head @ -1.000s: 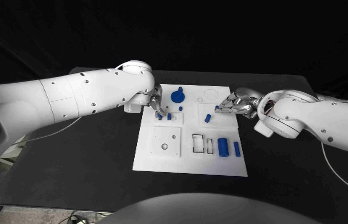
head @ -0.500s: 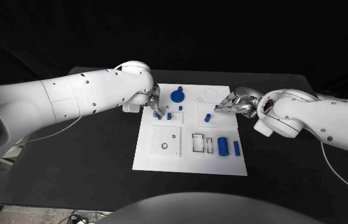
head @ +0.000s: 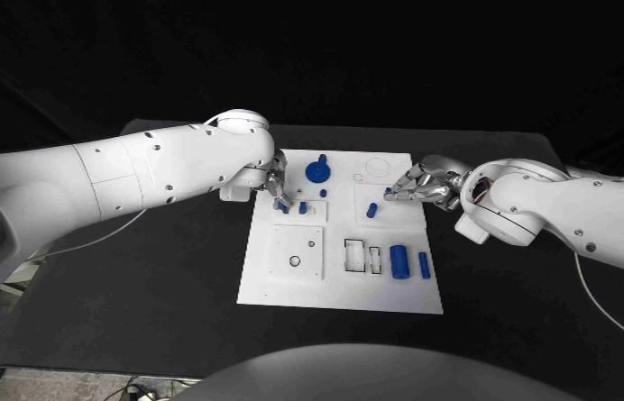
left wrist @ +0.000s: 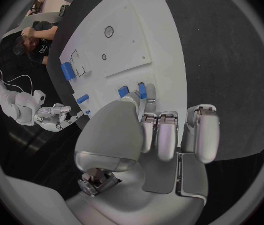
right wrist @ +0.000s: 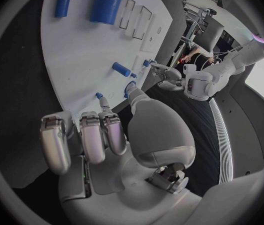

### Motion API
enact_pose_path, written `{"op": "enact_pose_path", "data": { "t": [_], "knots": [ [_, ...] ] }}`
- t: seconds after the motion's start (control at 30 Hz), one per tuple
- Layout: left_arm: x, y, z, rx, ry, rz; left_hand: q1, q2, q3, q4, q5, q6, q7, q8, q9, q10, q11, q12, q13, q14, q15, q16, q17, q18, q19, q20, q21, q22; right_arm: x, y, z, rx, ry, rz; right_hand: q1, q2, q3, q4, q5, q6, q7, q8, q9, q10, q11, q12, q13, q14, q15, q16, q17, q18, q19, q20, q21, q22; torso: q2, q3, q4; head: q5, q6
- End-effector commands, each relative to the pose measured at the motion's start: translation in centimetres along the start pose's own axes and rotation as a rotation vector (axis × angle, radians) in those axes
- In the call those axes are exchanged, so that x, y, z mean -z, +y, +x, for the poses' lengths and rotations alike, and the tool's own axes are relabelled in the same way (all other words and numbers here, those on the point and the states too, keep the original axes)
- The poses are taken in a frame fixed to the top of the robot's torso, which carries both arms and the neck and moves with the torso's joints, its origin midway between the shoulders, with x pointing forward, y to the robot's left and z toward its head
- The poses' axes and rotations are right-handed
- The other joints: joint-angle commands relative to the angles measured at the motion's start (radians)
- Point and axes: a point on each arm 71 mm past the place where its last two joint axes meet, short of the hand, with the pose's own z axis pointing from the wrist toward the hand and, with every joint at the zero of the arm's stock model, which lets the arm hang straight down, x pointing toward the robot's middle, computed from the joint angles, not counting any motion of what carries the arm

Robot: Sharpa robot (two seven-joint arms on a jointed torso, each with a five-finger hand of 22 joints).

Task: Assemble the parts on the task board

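1. Lying in the middle of the black table point(head: 156, 275), the white task board point(head: 341, 293) runs lengthwise from the far edge toward the near edge.
2. The left hand point(head: 279, 187) hovers over the board's far-left part, and in the left wrist view its fingertips point(left wrist: 139, 101) pinch a small blue peg point(left wrist: 124, 91); a second blue peg point(left wrist: 142, 90) stands just beside it on the board.
3. The right hand point(head: 414, 186) sits at the board's far-right edge; in the right wrist view a small blue piece point(right wrist: 99, 95) shows at its fingertips point(right wrist: 106, 105), but I cannot tell whether it is held or the fingers are merely curled near it.
4. A round blue knob part point(head: 318, 172) stands near the board's far edge, between the 2 hands.
5. A short blue pin point(head: 372, 210) lies tilted on the board's right half, just near the right hand.
6. A thick blue cylinder point(head: 399, 262) and a thinner blue bar point(head: 424, 265) lie side by side, apart from each other, close to the board's right edge toward the near end.
7. 2 rectangular slots point(head: 355, 255) are beside the cylinder, and a small oval hole point(head: 295, 260) marks the square plate on the board's left half.
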Motion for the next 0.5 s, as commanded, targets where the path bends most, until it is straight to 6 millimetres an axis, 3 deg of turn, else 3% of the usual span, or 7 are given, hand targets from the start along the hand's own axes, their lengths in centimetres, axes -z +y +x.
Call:
{"op": "enact_pose_path", "data": {
  "t": [0.03,0.5],
  "knots": [
    [0.04,0.67,0.03,-0.008,0.000,-0.121,-0.003,0.010,0.011,-0.003,0.001,0.021,-0.017,0.003,-0.001,0.111,-0.013,0.000,0.261,0.104,-0.003,0.003,0.263,0.005,0.035,-0.001,-0.003,0.237,0.01,0.06,0.10,0.008,0.006,-0.005,0.000,0.009,-0.004,-0.001,0.006,-0.003,0.006,0.005,0.002,0.104,0.008,0.004,0.263,0.106,0.005,0.004,0.263,-0.007,0.105,0.007,0.004,0.263,0.001,-0.0001,0.0001,0.001,0.001],
    [-0.09,0.34,-0.04,-0.012,-0.001,-0.113,-0.019,0.011,0.027,-0.001,0.001,0.018,-0.014,0.000,-0.003,0.111,-0.011,0.000,0.261,0.104,-0.001,0.003,0.263,0.006,0.029,0.000,-0.008,0.235,0.02,0.06,0.12,0.009,0.007,-0.004,0.000,0.009,-0.004,-0.001,0.006,-0.003,0.006,0.005,0.002,0.104,0.008,0.004,0.263,0.106,0.005,0.004,0.263,-0.007,0.105,0.007,0.004,0.263,0.001,0.0000,0.0005,-0.003,0.001]
  ]
}}
